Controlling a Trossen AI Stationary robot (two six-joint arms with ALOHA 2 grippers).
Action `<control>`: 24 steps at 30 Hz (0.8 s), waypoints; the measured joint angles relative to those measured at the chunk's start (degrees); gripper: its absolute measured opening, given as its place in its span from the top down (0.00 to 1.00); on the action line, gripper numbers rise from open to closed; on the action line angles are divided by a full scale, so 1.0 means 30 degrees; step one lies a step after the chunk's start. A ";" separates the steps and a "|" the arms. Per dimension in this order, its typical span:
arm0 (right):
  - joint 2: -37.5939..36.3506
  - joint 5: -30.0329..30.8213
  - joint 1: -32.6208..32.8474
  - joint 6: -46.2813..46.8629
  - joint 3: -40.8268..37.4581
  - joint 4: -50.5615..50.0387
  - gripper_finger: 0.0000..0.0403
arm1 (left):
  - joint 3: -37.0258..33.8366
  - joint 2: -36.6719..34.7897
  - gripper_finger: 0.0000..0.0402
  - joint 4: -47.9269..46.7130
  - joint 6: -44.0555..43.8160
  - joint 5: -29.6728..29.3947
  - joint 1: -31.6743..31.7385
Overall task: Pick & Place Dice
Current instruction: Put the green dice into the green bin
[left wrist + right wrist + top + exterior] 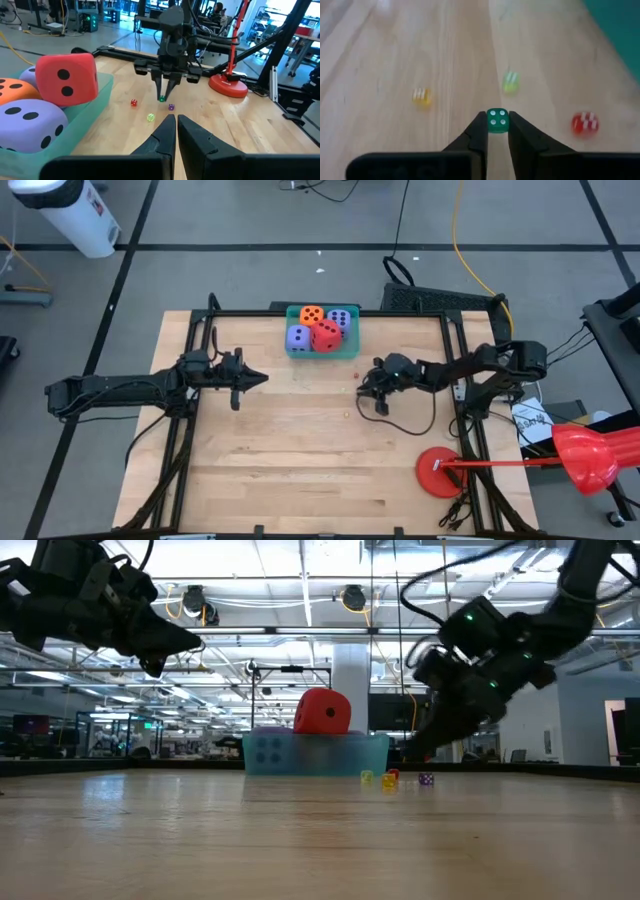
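Four big soft dice sit in a teal tray (pixel 292 348) at the table's far middle: two purple (pixel 299 336), one orange (pixel 312 314), one red (pixel 327 334). The red one (pixel 322 712) sticks up above the tray wall. My right gripper (pixel 362 389) is right of and nearer than the tray, shut on a tiny green die (pixel 497 121). More tiny dice lie on the wood below it: red (pixel 133 102), purple (pixel 171 106), yellow-green (pixel 150 117) and yellow (pixel 422 96). My left gripper (pixel 262 379) hovers left of the tray, shut on nothing (pixel 176 122). My right gripper pinches the tiny green die by two opposite faces (pixel 497 126) between its fingertips (pixel 166 92). The fingers slant down from the table's right. The die's four-pip face points at the wrist camera. In the low view the fingertips (pixel 408 752) stand a little above the table.
A red round disc base (pixel 438 472) with a red rod and funnel (pixel 585 455) stands at the near right corner. A loose black cable (pixel 410 423) loops on the wood under my right arm. Black frame rails (pixel 192 360) line the table's sides. Bare wood (pixel 300 470) fills the near half.
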 joint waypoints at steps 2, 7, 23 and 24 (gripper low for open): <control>-0.0021 0.0254 0.0000 0.0004 0.1283 -0.1186 0.88 | 0.0000 -0.0007 0.94 0.0057 0.0072 -0.0015 0.0003; -0.0032 0.4122 -0.0398 -0.0065 0.4627 -0.3787 0.88 | 0.0000 0.0001 0.94 0.0032 0.0154 -0.0131 -0.0001; 0.1195 0.5836 -0.3949 -0.0136 0.6257 -0.4031 0.86 | 0.0000 0.0001 0.94 0.0066 0.0137 0.0007 -0.0001; 0.1356 0.6006 -0.3940 -0.0248 0.6257 -0.4026 0.84 | 0.0000 -0.0007 0.94 0.0128 0.0137 0.0007 0.0007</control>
